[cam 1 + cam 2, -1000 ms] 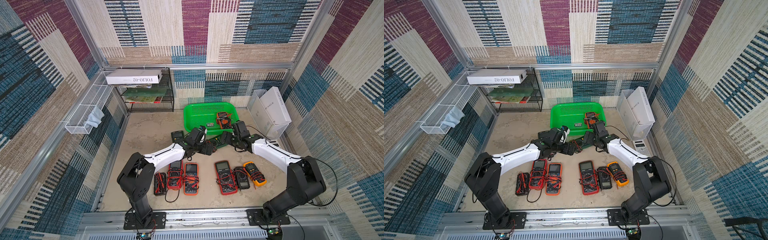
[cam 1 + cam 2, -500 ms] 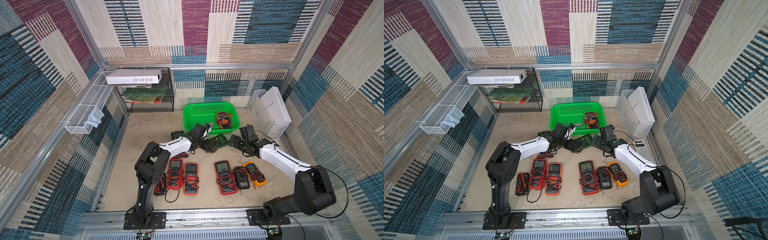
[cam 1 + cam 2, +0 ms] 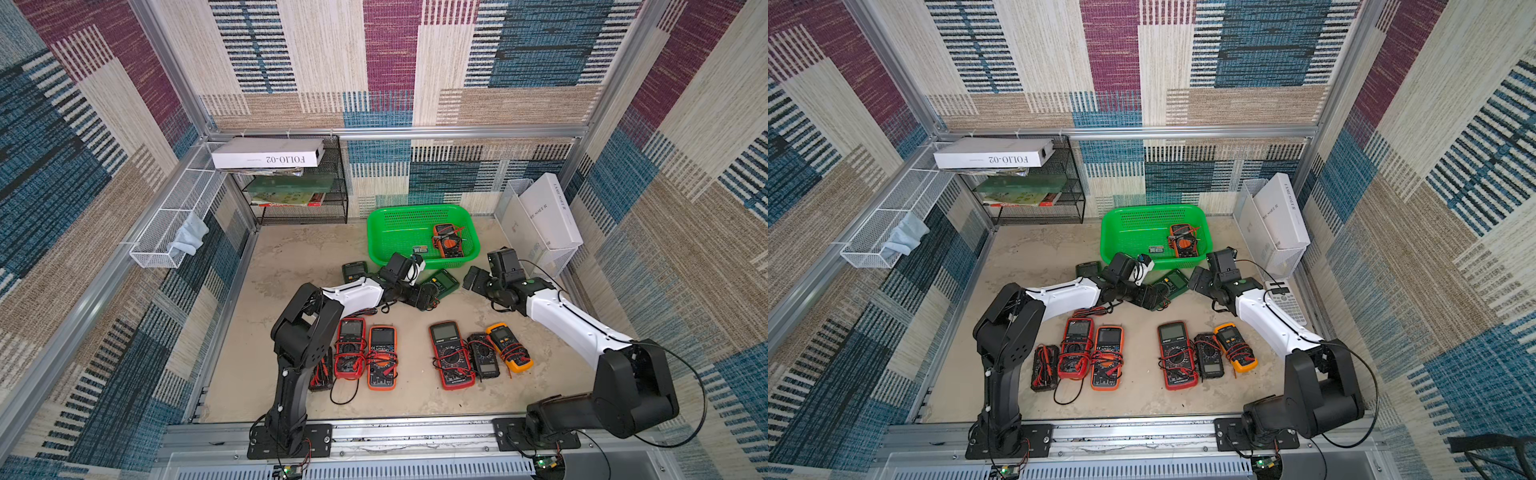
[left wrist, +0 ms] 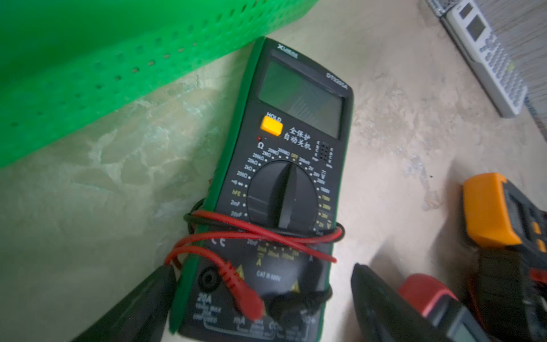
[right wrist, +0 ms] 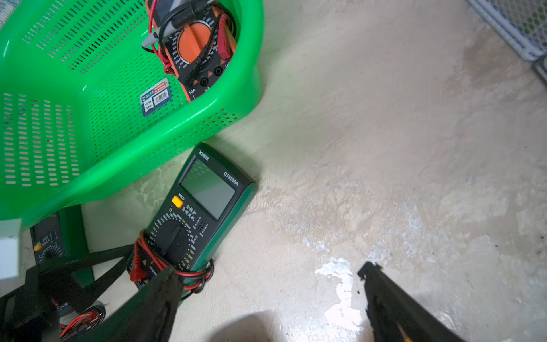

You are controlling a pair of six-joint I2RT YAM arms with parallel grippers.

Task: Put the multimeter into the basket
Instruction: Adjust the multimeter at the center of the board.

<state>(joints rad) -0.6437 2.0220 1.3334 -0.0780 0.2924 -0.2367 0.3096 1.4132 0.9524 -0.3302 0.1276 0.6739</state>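
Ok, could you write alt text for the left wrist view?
A green multimeter lies face up, leads wound around it, one end inside the open left gripper. The basket stands beside it; a calculator lies farther off.

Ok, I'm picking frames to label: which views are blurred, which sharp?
Left wrist view: basket wall blurred, green multimeter dial markings legible. Right wrist view: its model lettering crisp, floor texture clear. Both top views: sharp, print too small to read.

Bright, even daylight; top views bend at edges, wrist views blur nearby.
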